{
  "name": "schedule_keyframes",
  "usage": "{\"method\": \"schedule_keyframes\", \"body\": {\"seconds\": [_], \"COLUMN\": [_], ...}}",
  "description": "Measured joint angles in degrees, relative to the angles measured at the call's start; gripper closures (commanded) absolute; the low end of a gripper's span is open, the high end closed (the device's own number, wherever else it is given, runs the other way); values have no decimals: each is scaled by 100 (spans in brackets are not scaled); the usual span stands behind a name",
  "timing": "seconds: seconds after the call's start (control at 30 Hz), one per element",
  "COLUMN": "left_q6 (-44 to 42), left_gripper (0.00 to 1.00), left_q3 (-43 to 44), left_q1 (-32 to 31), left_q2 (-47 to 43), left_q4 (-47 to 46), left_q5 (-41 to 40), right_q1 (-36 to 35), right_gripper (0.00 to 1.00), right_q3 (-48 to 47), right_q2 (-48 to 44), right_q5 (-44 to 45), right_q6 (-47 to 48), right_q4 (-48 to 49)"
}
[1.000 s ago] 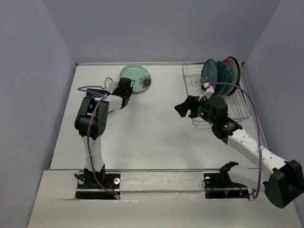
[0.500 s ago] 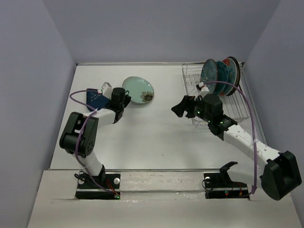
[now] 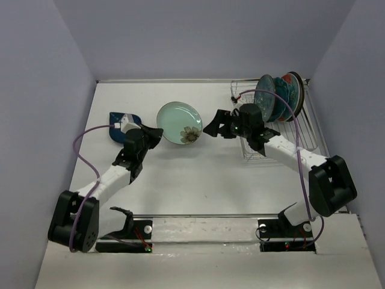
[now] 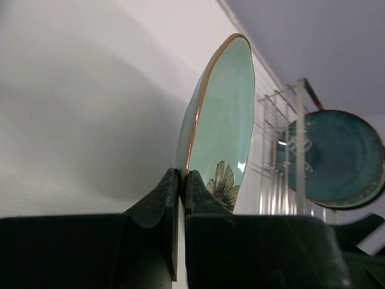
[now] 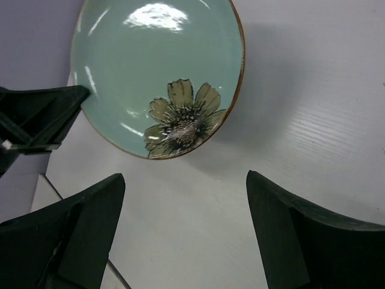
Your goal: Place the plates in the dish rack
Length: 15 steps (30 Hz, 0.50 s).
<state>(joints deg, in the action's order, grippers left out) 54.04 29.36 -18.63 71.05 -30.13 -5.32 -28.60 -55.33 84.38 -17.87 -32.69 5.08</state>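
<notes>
My left gripper [image 3: 154, 133] is shut on the rim of the pale mint plate [image 3: 179, 122] with a dark flower and holds it raised over the table's middle; the plate also shows in the left wrist view [image 4: 224, 123] and the right wrist view [image 5: 157, 72]. My right gripper [image 3: 215, 126] is open and empty, just right of that plate and facing it, its tips apart from the rim [image 5: 183, 186]. The silver wire dish rack [image 3: 301, 129] at the back right holds several plates upright, with a blue-teal round plate [image 3: 264, 91] in front. A navy squarish plate [image 3: 118, 122] lies on the table behind my left arm.
The rack's tines [image 4: 280, 150] and the blue-teal plate [image 4: 337, 156] stand beyond the held plate in the left wrist view. Grey walls close in the table on both sides and at the back. Purple cables loop off both arms.
My left gripper has carried the mint plate toward the near side, uncovering the navy plate. My right gripper has moved left from the rack toward the plate.
</notes>
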Motion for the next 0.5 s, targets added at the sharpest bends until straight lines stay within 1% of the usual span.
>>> {"method": "schedule_keyframes", "body": {"seconds": [0.13, 0.27, 0.43, 0.47, 0.5], "left_q6": [-28, -26, -2, 7, 37], "left_gripper": [94, 94, 94, 94, 94], "left_q3": [-328, -546, -616, -621, -629], "left_q1": [0, 2, 4, 4, 4], "left_q2": [-1005, -1762, -2096, -2103, -2149], "left_q4": [-33, -31, 48, 72, 111], "left_q5": [282, 568, 1073, 1174, 1322], "right_q1": [0, 0, 0, 0, 0], "right_gripper": [10, 10, 11, 12, 16], "right_q3": [-166, -315, -337, -337, -337], "right_q2": [166, 168, 201, 221, 238], "right_q5": [-15, -59, -474, -599, -699], "right_q6": [-17, -17, -61, -72, -79], "right_q4": [-87, -149, -44, -4, 26]}}
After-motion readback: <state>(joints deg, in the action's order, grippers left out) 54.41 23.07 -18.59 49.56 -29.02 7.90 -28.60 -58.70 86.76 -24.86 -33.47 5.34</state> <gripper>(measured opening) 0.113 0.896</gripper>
